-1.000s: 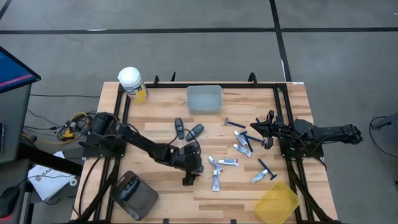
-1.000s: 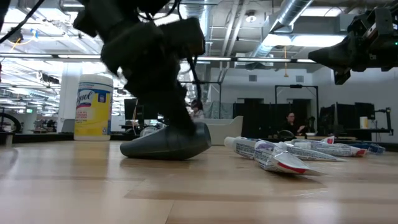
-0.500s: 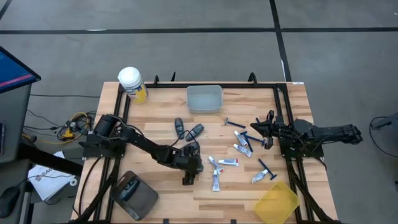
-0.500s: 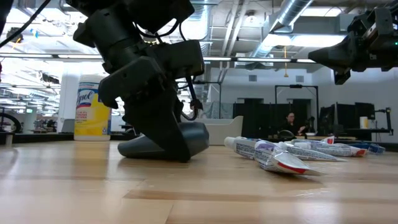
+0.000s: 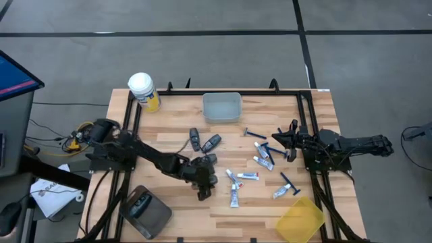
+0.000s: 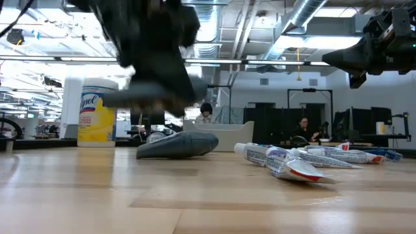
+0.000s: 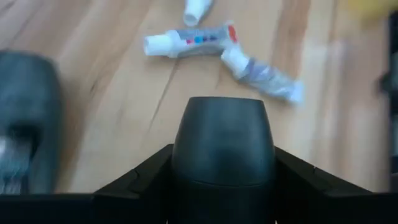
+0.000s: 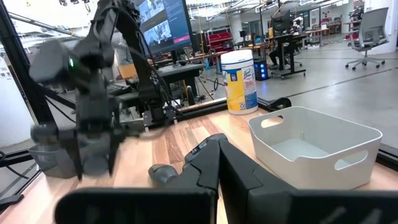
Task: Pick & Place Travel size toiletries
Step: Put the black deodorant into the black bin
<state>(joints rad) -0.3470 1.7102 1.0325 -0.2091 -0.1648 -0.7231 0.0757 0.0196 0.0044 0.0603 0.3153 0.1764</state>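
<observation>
Dark grey pod (image 7: 222, 146) | left pincer (image 5: 204, 189) seemingly clamps it | long axis across fingers

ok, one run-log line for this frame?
left gripper: shut on dark grey oval pod, raised off table | right gripper: shut, idle above white squeeze tubes

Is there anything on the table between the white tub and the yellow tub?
Yes. In the high view, between the white tub and the yellow tub lie blue razors and little white tubes.
</observation>
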